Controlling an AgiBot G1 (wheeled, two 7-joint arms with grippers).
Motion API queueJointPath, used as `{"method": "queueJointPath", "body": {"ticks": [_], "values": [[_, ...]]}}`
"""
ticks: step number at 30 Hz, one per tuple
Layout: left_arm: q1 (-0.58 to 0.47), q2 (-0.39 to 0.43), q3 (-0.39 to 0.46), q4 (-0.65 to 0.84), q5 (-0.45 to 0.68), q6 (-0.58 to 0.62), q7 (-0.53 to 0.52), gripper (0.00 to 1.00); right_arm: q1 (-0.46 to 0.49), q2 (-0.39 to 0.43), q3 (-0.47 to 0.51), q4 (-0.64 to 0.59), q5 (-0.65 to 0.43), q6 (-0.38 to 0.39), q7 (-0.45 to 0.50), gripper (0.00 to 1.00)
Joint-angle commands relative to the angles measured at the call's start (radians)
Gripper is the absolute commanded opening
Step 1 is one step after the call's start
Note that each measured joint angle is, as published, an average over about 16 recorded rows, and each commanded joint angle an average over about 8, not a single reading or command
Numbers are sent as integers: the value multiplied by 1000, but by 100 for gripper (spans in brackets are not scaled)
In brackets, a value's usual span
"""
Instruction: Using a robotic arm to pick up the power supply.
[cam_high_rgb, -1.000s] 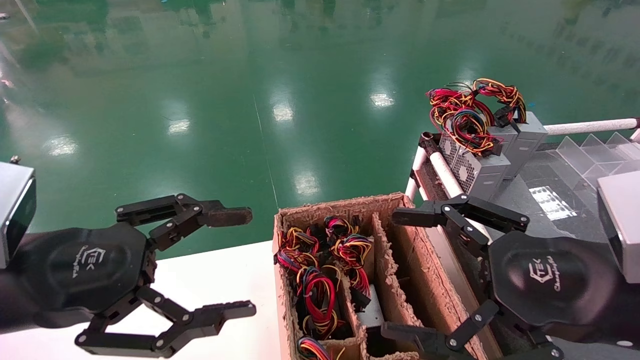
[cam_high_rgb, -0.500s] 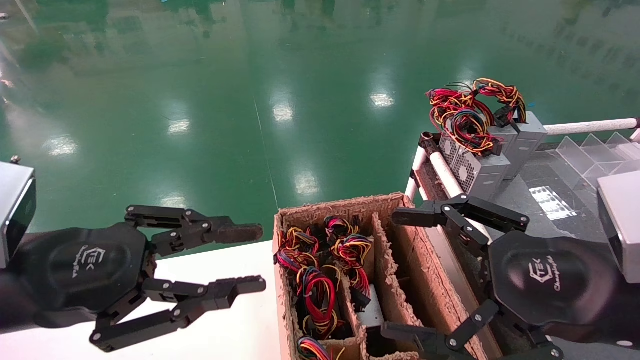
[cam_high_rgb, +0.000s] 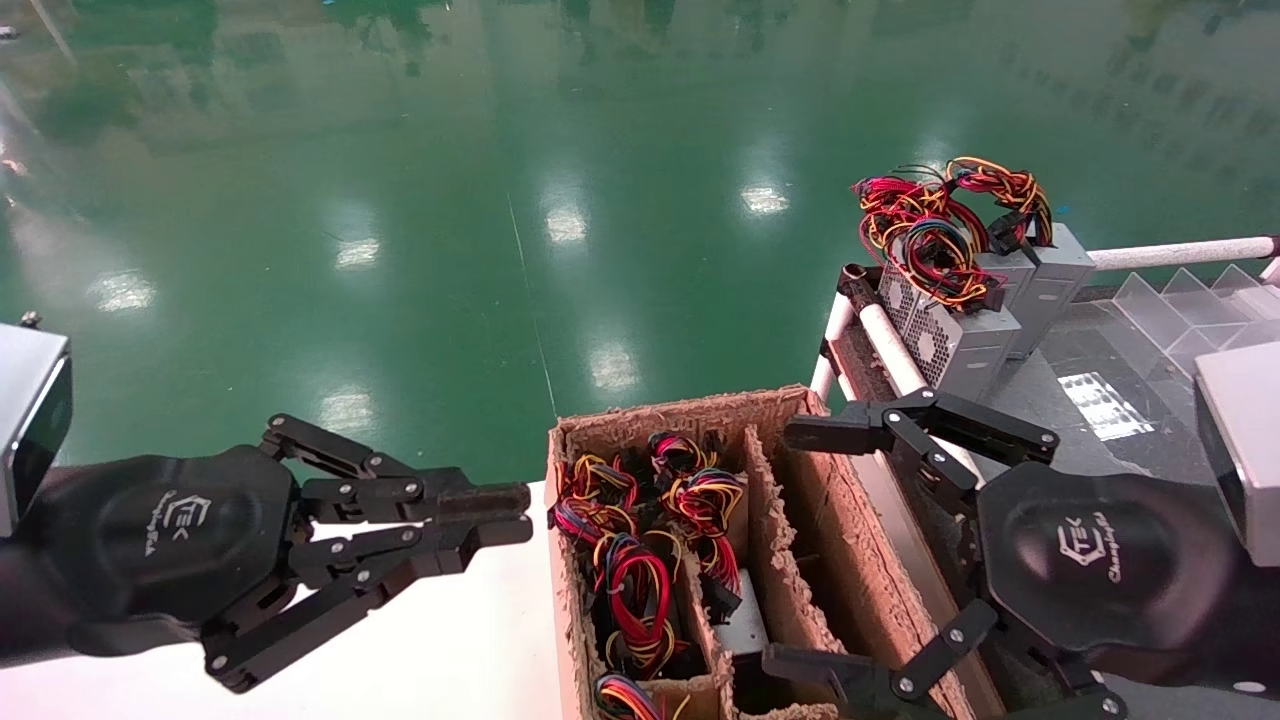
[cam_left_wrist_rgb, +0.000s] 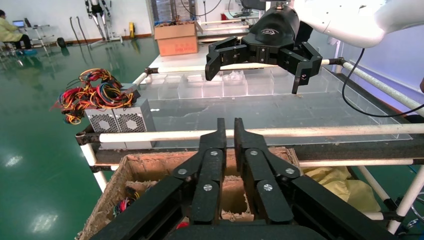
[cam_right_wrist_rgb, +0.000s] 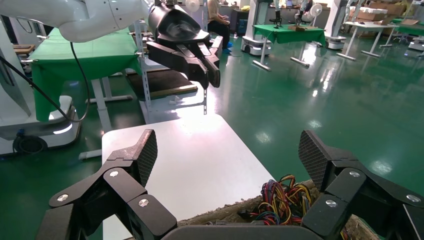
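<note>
Power supplies stand on end in a torn cardboard box (cam_high_rgb: 680, 410). Their looped red, yellow and blue wire bundles (cam_high_rgb: 630, 580) show on top, and a bit of silver casing (cam_high_rgb: 742, 625) shows lower down. My right gripper (cam_high_rgb: 800, 548) hangs open over the box's right compartment with nothing between its fingers. The right wrist view shows it spread wide (cam_right_wrist_rgb: 229, 157) above the wires (cam_right_wrist_rgb: 285, 200). My left gripper (cam_high_rgb: 515, 513), with a brownish worn pad, is shut on nothing just left of the box, above the white table.
Three more silver power supplies (cam_high_rgb: 955, 345) with wire bundles sit on the pipe rack (cam_high_rgb: 900, 365) at the back right, beside clear plastic dividers (cam_high_rgb: 1190, 300). A white table (cam_high_rgb: 430, 640) lies left of the box. Green floor lies beyond.
My left gripper's fingers have closed from wide open to shut, with nothing taken hold of. The right gripper and the box have not moved.
</note>
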Motion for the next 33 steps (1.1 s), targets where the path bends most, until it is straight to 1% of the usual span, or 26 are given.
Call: {"method": "queueJointPath", "body": {"ticks": [1, 2, 8, 9, 10, 24, 28, 33], "values": [[0, 0, 0, 0, 0, 0, 0, 3, 0, 0, 0, 0, 0, 0, 0, 100], [0, 0, 0, 0, 0, 0, 0, 13, 0, 0, 0, 0, 0, 0, 0, 100], [0, 0, 0, 0, 0, 0, 0, 88, 0, 0, 0, 0, 0, 0, 0, 100], [0, 0, 0, 0, 0, 0, 0, 98, 0, 0, 0, 0, 0, 0, 0, 100], [0, 0, 0, 0, 0, 0, 0, 100, 0, 0, 0, 0, 0, 0, 0, 100], [0, 0, 0, 0, 0, 0, 0, 100, -2, 1, -4, -5, -5, 3, 7, 100], [0, 0, 0, 0, 0, 0, 0, 100, 1, 3, -19, -17, -26, 13, 35, 100], [0, 0, 0, 0, 0, 0, 0, 100, 18, -1, -57, -34, -80, 21, 88, 100]]}}
